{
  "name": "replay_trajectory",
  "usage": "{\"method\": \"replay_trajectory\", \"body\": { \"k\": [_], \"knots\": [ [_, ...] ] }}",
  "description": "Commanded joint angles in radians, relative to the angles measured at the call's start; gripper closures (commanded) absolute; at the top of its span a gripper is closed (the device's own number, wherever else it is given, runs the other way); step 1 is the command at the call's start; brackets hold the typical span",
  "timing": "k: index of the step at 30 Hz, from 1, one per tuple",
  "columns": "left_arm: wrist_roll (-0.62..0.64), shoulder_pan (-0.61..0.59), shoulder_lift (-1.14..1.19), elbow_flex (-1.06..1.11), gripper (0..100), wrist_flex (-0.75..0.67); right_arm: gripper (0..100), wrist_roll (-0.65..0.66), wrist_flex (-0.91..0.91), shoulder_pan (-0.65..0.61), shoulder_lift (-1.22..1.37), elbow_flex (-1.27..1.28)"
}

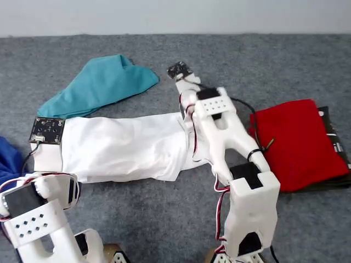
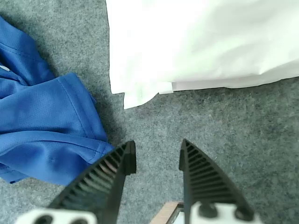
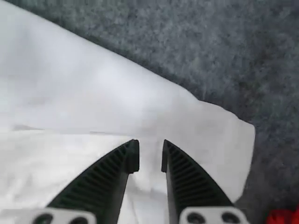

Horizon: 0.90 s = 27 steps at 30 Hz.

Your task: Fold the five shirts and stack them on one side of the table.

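White shirt (image 1: pixel 120 148) half-folded; right gripper (image 3: pixel 149 156) barely parted over its right end, left gripper (image 2: pixel 158 156) released; next, likely pinch both ends.

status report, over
Left gripper open over grey carpet, beside crumpled blue shirt. Right gripper open over spread white shirt. Nothing blocking.

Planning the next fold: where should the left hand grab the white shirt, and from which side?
Take the white shirt by its corner nearest the open left hand, coming in from the grey table side. That corner juts past the folded edge, so one finger can likely slide under; keep clear of the blue shirt.
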Motion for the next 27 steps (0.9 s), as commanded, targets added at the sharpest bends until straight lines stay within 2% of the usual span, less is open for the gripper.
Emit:
{"method": "replay_trajectory", "body": {
  "k": [1,6,11,15,19,23,27],
  "knots": [
    [-0.009,0.008,-0.011,-0.004,84,-0.014,89.8,0.034,0.283,0.005,-0.042,-0.17],
    [-0.009,0.008,-0.011,-0.004,84,-0.014,89.8,0.087,0.568,-0.031,-0.091,-0.186],
    [-0.009,0.008,-0.011,-0.004,84,-0.014,89.9,0.127,0.602,-0.162,-0.096,-0.044],
    [-0.009,0.008,-0.011,-0.004,84,-0.014,89.9,0.123,0.418,-0.289,-0.096,0.144],
    [-0.009,0.008,-0.011,-0.004,84,-0.014,89.9,0.11,0.229,-0.361,-0.094,0.284],
    [-0.009,0.008,-0.011,-0.004,84,-0.014,89.9,0.058,0.058,-0.38,-0.093,0.373],
    [-0.009,0.008,-0.011,-0.004,84,-0.014,89.9,0.038,-0.022,-0.377,-0.101,0.391]
  ]
}}
